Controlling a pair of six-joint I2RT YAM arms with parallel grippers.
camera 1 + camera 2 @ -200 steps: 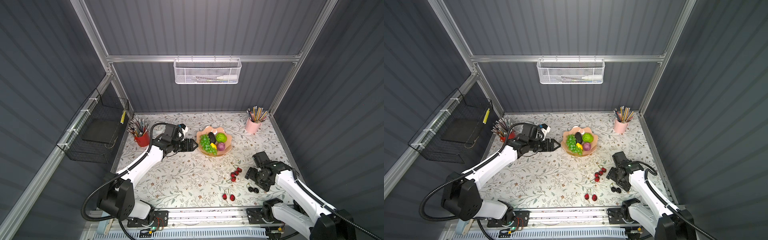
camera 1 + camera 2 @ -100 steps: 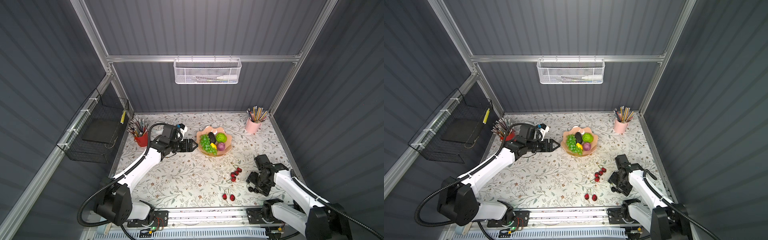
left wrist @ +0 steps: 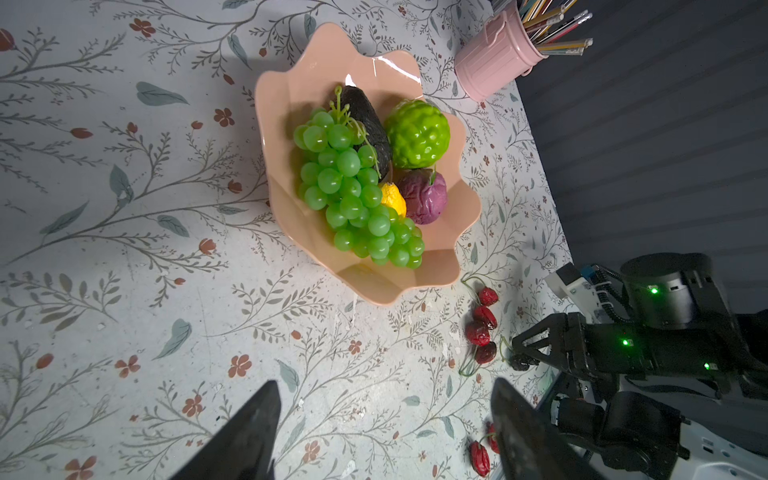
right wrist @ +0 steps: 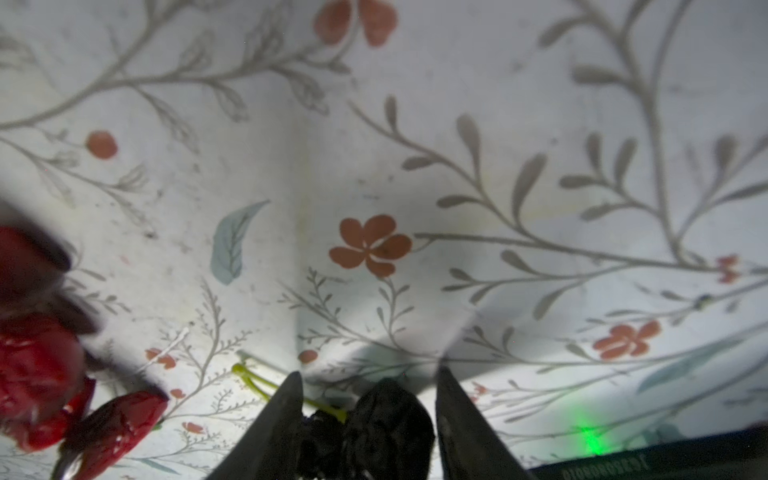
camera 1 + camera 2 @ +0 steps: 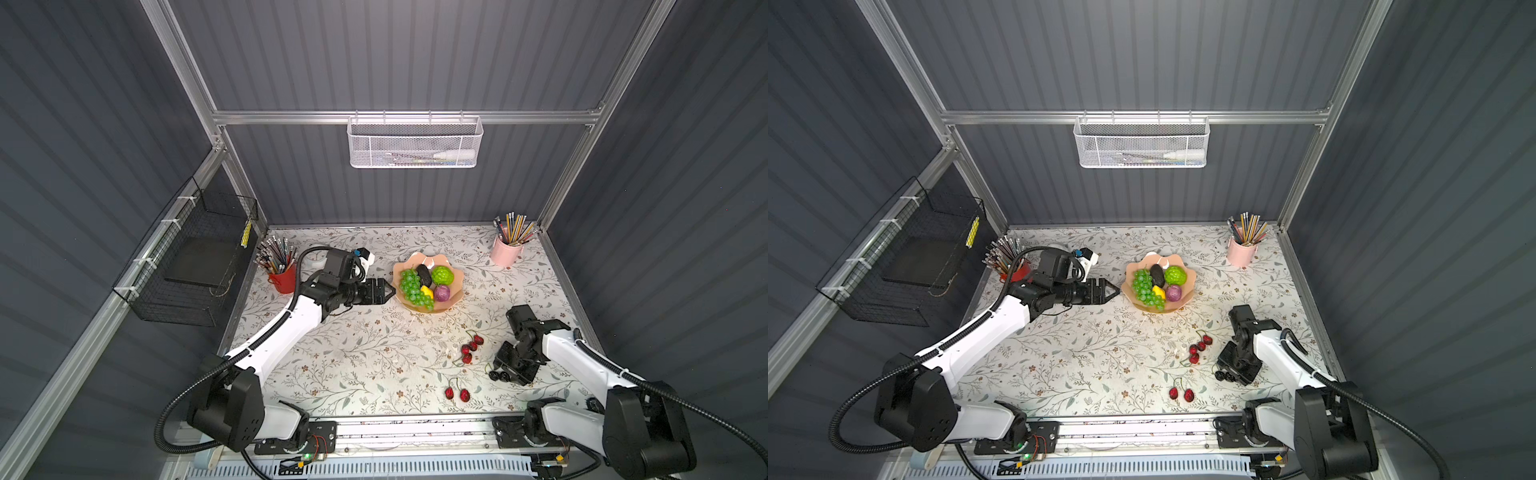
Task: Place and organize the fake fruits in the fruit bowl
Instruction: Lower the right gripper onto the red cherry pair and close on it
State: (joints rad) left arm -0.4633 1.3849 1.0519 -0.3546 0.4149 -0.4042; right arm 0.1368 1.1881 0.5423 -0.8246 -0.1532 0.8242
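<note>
The salmon-pink fruit bowl (image 5: 457, 286) stands mid-table and holds a green grape bunch (image 5: 411, 286), a black avocado (image 5: 424, 274), a bumpy lime-green ball (image 5: 441, 275), a purple fruit (image 5: 441, 293) and a yellow lemon (image 5: 427, 292). A cluster of red cherries (image 5: 469, 349) and a red pair (image 5: 457, 394) lie on the table. My right gripper (image 5: 505, 374) is down on the table at the front right, its jaws closed in on a pair of dark cherries (image 4: 382, 428) that fills the gap. My left gripper (image 5: 388, 291) hovers open and empty just left of the bowl.
A red pencil cup (image 5: 282, 278) stands behind my left arm and a pink pencil cup (image 5: 505, 251) at the back right. A black wire basket (image 5: 187, 266) hangs on the left wall, a white mesh basket (image 5: 415, 143) on the back rail.
My right gripper has dropped onto the dark cherries and its jaws have narrowed round them. The left arm has barely moved.
</note>
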